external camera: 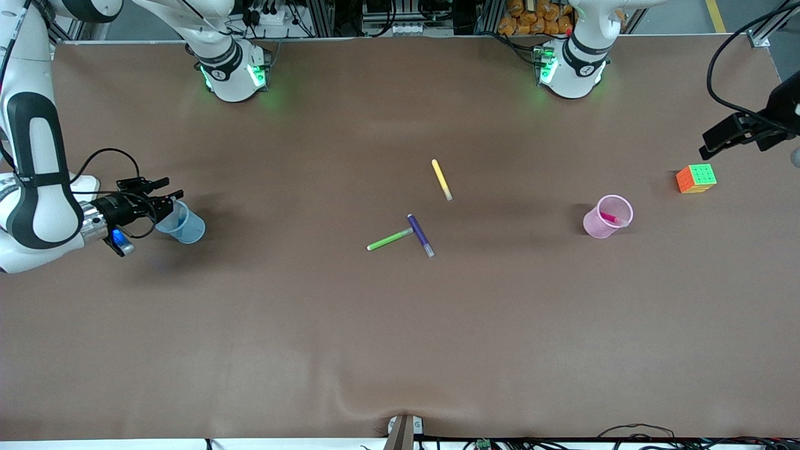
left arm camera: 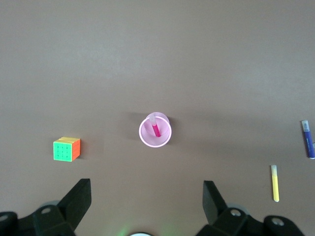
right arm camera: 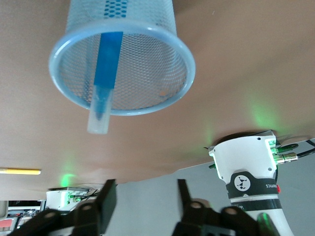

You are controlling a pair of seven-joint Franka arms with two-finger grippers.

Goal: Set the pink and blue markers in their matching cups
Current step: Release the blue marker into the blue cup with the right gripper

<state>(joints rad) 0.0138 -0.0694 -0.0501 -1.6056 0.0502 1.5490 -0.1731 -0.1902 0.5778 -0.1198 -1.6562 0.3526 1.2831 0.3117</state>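
brown counter (external camera: 400,344), both markers now in cups. the pink marker (left arm camera: 156,129) leans in the pink cup (left arm camera: 155,130), near the left arm's end; the blue marker (right arm camera: 105,81) stands in the blue cup (right arm camera: 123,59) near the right arm's end. right claw (external camera: 164,190) at that cup's rim, fingers spread, pinching nothing. left claw (left arm camera: 145,196) waits, spread, above the pink cup. next, likely: right arm lifts clear without tipping the cup.

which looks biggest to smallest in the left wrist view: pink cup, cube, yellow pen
1. pink cup, its rim the widest shape of the three
2. cube, a bit smaller across than the cup's rim
3. yellow pen, longer than the cube is wide but far thinner

All three stand on the table, so nearness hardly skews this.
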